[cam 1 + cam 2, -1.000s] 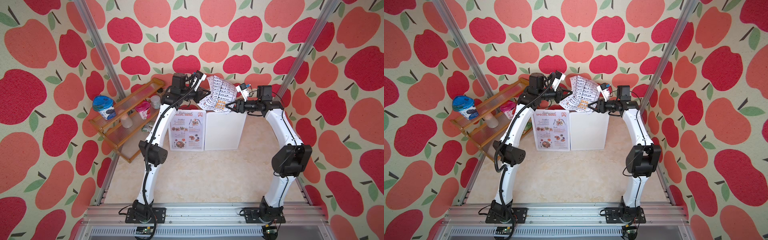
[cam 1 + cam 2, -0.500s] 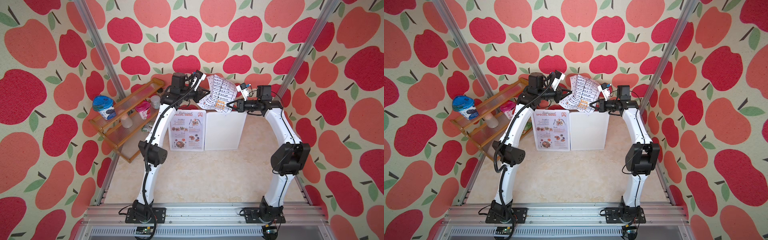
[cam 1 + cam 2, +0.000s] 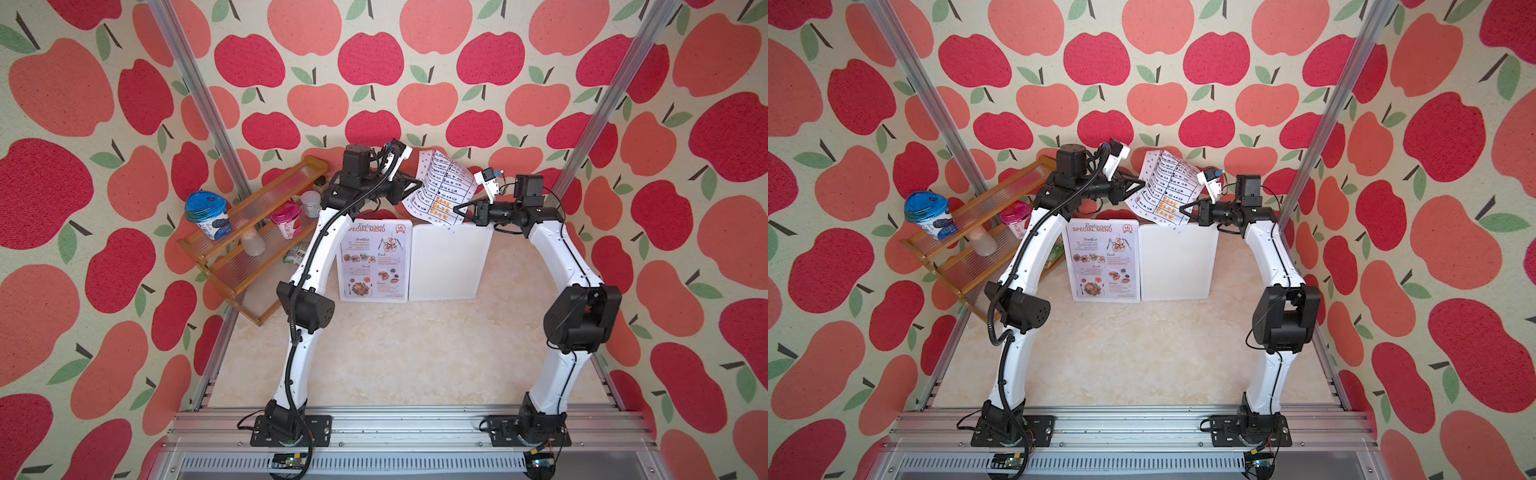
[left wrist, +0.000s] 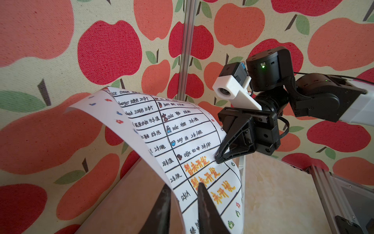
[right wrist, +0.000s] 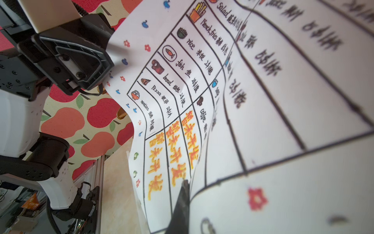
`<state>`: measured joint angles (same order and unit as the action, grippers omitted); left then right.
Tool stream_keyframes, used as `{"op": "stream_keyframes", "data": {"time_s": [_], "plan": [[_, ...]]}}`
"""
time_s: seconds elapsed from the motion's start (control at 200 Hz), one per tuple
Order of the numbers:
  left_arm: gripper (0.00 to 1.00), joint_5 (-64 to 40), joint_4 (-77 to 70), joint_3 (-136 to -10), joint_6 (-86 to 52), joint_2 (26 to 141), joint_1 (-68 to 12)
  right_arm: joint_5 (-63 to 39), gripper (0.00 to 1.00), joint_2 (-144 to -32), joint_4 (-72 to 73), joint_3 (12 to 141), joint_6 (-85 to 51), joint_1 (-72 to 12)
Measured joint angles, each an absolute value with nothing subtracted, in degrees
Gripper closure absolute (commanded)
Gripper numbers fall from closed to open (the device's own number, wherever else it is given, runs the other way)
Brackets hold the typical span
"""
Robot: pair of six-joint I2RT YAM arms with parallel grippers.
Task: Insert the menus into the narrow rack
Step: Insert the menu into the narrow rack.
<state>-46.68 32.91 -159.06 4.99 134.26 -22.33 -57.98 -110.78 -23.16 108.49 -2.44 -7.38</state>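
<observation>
My right fingers (image 4: 219,159) are clamped shut on the side edge of the table menu (image 3: 442,187). It hangs curled just above the blank half of the rack (image 3: 449,266); the photo menu (image 3: 376,262) sits in the other half. My left fingers (image 4: 204,202) stand slightly parted astride the sheet, not pinching it. Held at one edge only, the limp paper could swing, or buckle on the slot's rim instead of sliding in.

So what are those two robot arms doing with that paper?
The right gripper pinches a curved white paper menu, with a black-lined table and orange writing, over a white upright rack. The left gripper has its jaws slightly apart around the other side. A red-titled photo menu already stands in the rack.
</observation>
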Motion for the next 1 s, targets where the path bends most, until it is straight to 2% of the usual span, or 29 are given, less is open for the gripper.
{"op": "stream_keyframes", "data": {"time_s": [0.57,1.0], "plan": [[0.7,-46.4,31.0,-159.1,4.0,134.3,-21.8,-60.9,1.0,-107.1,-20.8,103.7,5.2,-7.2],[0.63,-46.3,30.9,-159.1,4.0,134.5,-21.4,-56.1,1.0,-106.5,-22.1,103.4,12.9,-7.5]]}}
